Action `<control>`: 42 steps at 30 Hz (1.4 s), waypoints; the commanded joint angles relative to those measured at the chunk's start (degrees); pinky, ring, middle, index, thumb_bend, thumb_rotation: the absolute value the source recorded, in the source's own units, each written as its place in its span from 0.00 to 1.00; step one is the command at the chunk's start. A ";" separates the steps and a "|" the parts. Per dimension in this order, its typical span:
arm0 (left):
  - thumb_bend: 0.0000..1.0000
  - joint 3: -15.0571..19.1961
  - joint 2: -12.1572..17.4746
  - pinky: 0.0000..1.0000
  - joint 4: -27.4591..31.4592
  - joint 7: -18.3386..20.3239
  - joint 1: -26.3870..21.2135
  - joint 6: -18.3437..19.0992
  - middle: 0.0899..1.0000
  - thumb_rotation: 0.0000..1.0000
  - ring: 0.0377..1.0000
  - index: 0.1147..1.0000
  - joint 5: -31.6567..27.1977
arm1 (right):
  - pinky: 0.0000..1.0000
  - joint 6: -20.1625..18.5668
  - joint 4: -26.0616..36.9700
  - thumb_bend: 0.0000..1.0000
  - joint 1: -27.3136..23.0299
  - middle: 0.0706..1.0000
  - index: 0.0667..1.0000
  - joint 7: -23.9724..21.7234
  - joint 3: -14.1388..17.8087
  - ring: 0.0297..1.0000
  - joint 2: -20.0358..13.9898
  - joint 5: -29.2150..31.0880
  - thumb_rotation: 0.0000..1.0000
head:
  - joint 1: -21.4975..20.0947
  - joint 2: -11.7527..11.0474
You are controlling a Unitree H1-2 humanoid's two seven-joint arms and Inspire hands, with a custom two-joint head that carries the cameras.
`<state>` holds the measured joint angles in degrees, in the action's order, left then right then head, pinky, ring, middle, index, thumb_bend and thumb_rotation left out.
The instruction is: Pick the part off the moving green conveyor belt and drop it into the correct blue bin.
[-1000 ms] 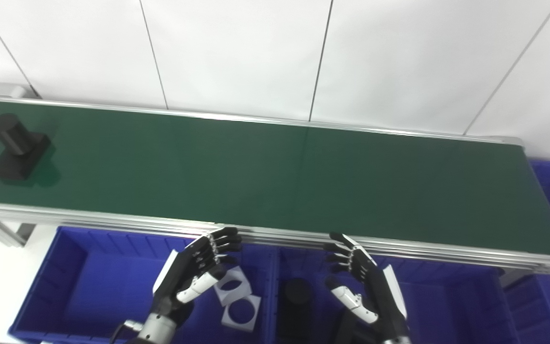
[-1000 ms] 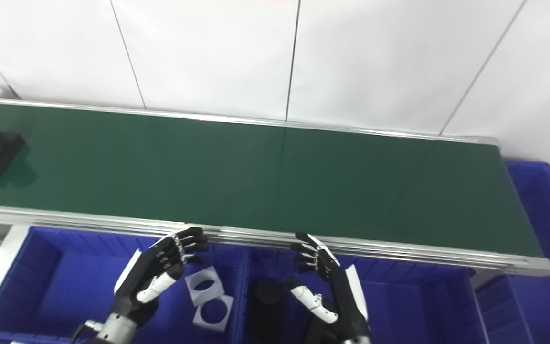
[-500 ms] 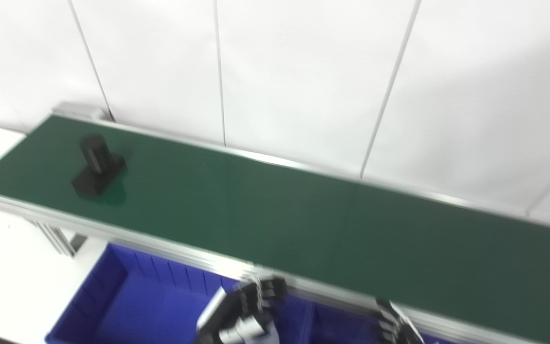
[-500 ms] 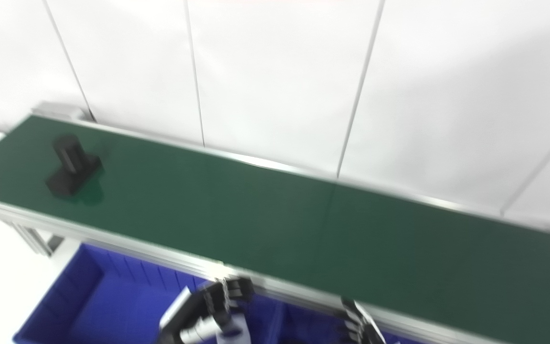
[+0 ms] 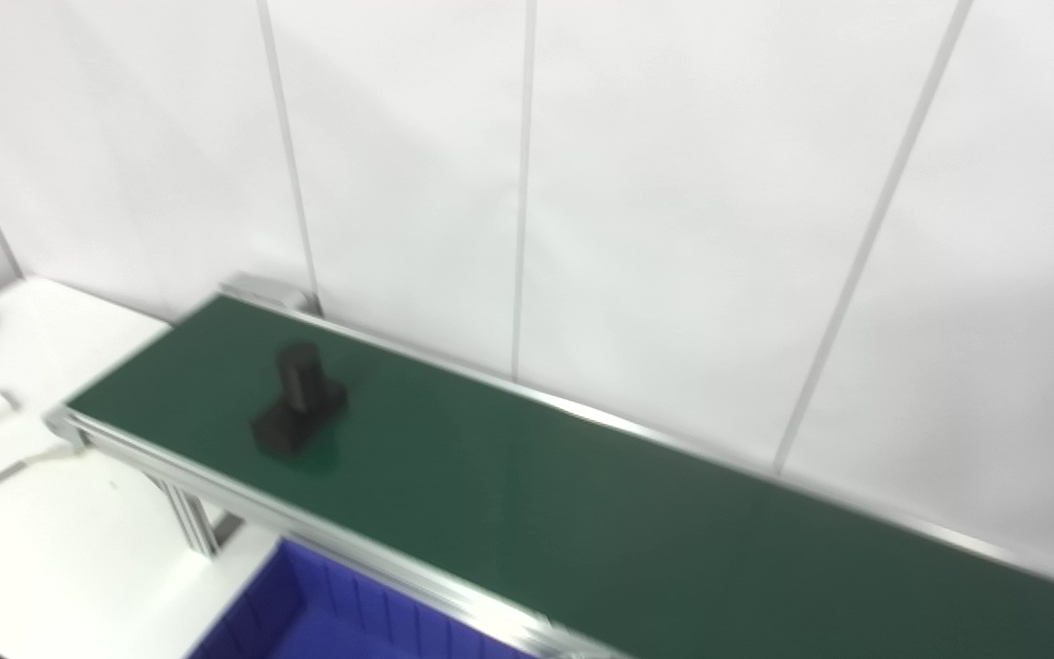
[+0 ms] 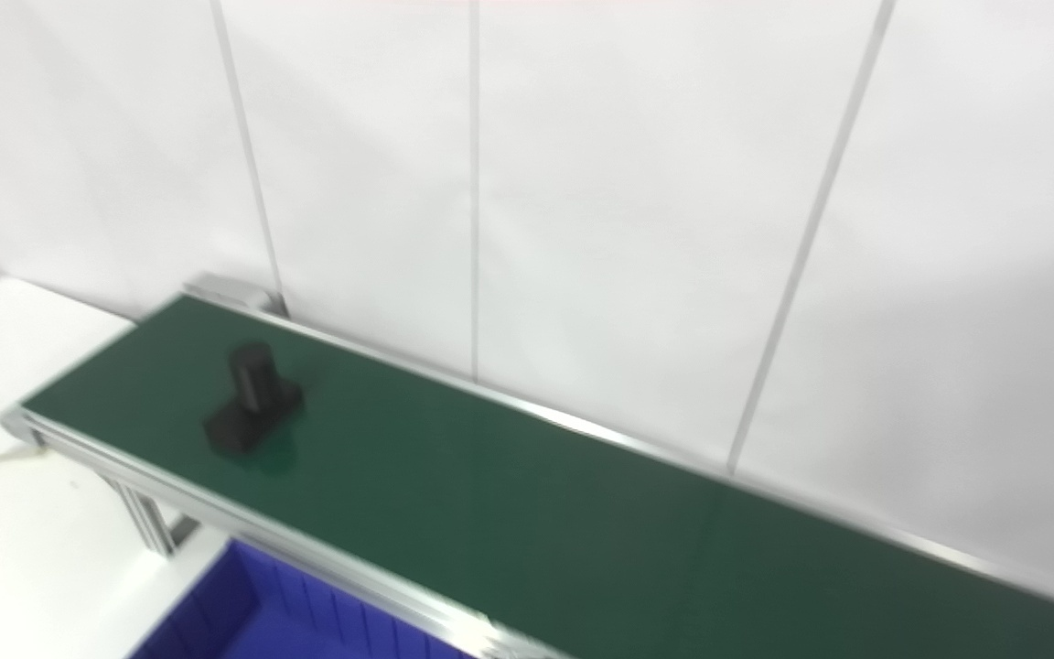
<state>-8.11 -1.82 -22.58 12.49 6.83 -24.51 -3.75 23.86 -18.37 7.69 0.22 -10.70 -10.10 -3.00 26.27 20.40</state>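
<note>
Tracking step: part (image 5: 300, 412) rides the belt (image 5: 582, 513) near its left end; both hands are out of view. Next, intercept it.

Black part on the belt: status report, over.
Both hands out of view. Black part upright on the green belt, near its left end, untouched. Nothing else on the belt. Blue bin corner shows below.

Before me the conveyor belt (image 5: 582, 513) runs from the far left to the near right, along the wall (image 5: 673, 183) behind it. The part (image 5: 298, 400) stands on the belt near its left end. A bin (image 5: 307, 613) sits below the belt's near edge, and the desk (image 5: 42, 522) lies to the left.
</note>
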 commanded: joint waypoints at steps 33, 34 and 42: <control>0.82 0.34 -3.78 0.58 -3.09 -1.73 -4.00 -2.39 0.67 0.34 0.64 0.68 2.54 | 0.60 3.07 7.84 0.44 -0.57 0.74 0.86 -5.25 4.43 0.68 -3.62 1.90 0.58 | 3.07 -0.09; 0.82 0.29 -3.75 0.59 -3.05 -1.77 -3.98 -2.39 0.67 0.34 0.64 0.68 2.63 | 0.60 3.07 8.67 0.44 -0.48 0.74 0.85 -5.49 4.57 0.67 -3.75 2.09 0.57 | 3.07 -0.09; 0.84 0.03 -3.52 0.58 -2.92 -2.23 -3.90 -2.41 0.67 0.35 0.64 0.67 3.01 | 0.55 3.06 19.34 0.48 0.26 0.70 0.70 -5.35 5.59 0.64 -4.99 1.14 0.60 | 2.43 0.12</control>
<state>-7.88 -4.66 -26.85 10.60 3.82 -24.58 -1.25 24.21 -2.05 8.52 -4.98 -5.87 -14.42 -2.04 28.74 20.48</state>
